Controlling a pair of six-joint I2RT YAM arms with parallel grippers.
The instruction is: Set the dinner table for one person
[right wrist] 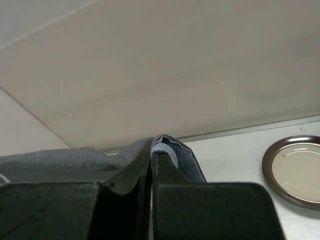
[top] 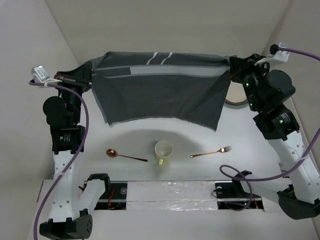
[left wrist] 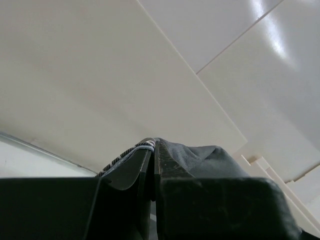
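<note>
A dark grey cloth mat (top: 160,90) with pale stripes hangs stretched in the air over the back of the white dinner table (top: 260,165). My left gripper (top: 89,78) is shut on its left top corner; the left wrist view shows that corner (left wrist: 200,155) pinched at the shut gripper (left wrist: 154,143). My right gripper (top: 233,68) is shut on the right top corner, with the cloth (right wrist: 177,152) folded over the shut gripper (right wrist: 151,151). In front of the mat lie a copper spoon (top: 125,155), a pale yellow cup (top: 163,151) and a copper fork (top: 211,151).
A round plate with a dark rim (right wrist: 295,171) sits on the table at the back right, mostly hidden behind the right arm in the top view (top: 234,102). Pale walls close in the back and both sides. Purple cables loop beside each arm.
</note>
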